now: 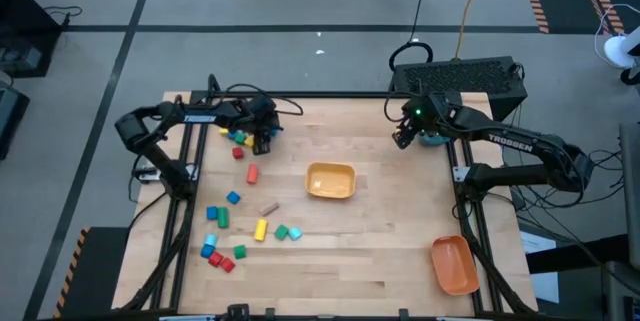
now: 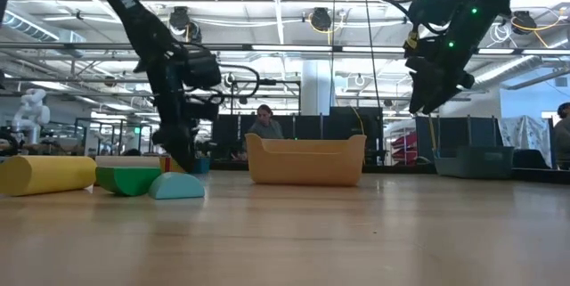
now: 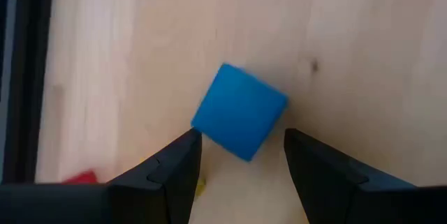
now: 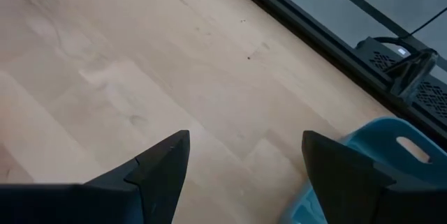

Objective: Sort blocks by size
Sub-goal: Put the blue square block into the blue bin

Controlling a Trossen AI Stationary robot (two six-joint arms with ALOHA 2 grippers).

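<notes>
Blue is what fills my left wrist camera: a small blue wooden cube lying on the pale wooden counter, turned cornerwise just ahead of my left gripper, whose jaws stand partly apart with one corner of the cube reaching into the gap between the tips; I see nothing gripped. A sliver of a red block shows off beside one jaw. From above, that left gripper sits low over a small cluster of coloured blocks at the far left of the counter, and a red cylinder lies a little nearer than the jaws. Well apart from them, toward the near left, the remaining mixed blocks are scattered, a yellow cylinder and a tan piece among them. My right gripper hangs raised above the counter at the far right, jaws wide apart and empty, with bare wood between the tips in its wrist camera and a teal plastic bin just beside one jaw. A yellow bin rests mid-counter between the two arms, and an orange bin lies at the near right corner.
</notes>
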